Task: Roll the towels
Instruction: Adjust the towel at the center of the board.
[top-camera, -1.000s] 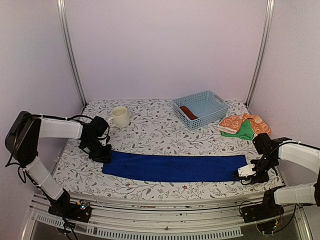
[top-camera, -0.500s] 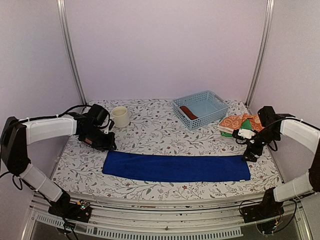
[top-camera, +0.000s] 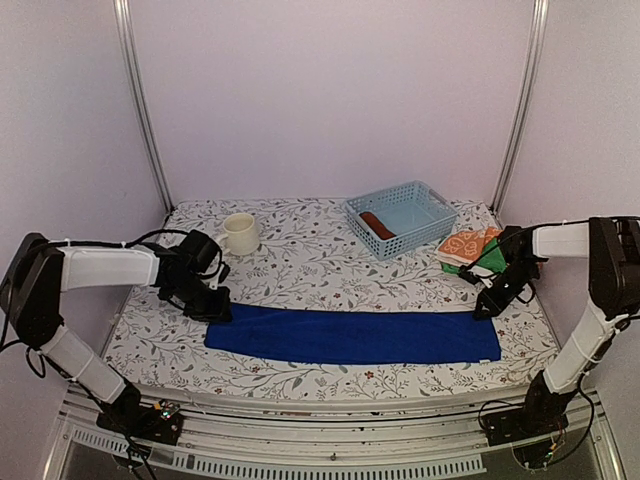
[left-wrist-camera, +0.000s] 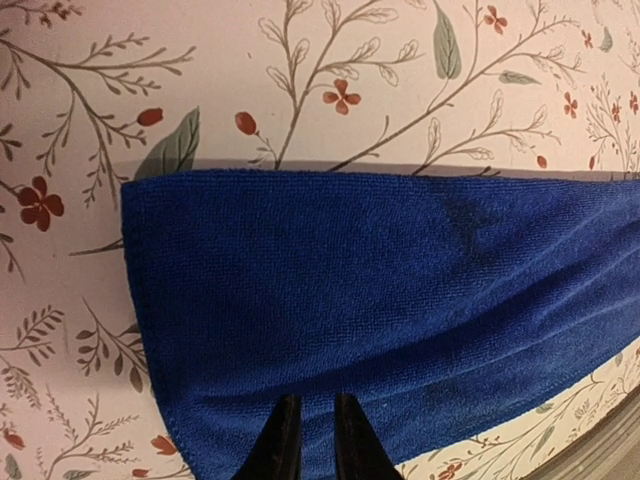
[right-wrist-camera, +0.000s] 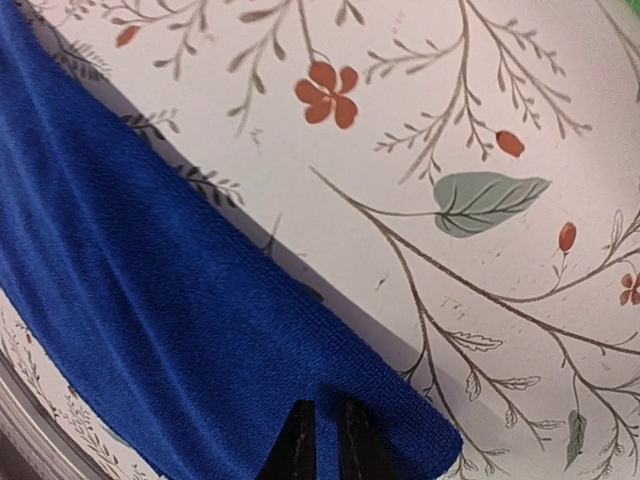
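Note:
The royal-blue towel (top-camera: 350, 336) lies flat as a long folded strip across the front of the table. My left gripper (top-camera: 214, 309) is at its far left corner. In the left wrist view the left gripper (left-wrist-camera: 314, 405) has its jaws nearly together just over the blue towel (left-wrist-camera: 380, 290), with no cloth between them. My right gripper (top-camera: 484, 309) is at the far right corner. In the right wrist view the right gripper (right-wrist-camera: 326, 410) is likewise shut over the blue towel (right-wrist-camera: 180, 330). A rolled rust-brown towel (top-camera: 377, 224) lies in the basket. Orange patterned (top-camera: 462, 243) and green (top-camera: 487, 262) towels lie at the right.
A pale blue lattice basket (top-camera: 412, 239) stands at the back right. A cream mug (top-camera: 238, 233) stands at the back left. Metal frame posts rise at both back corners. The table has a floral cover (top-camera: 310, 265).
The right gripper left the towel's near right corner, swung back towards the stacked towels, then came down at the far right corner. The left gripper lifted away and returned to the far left corner.

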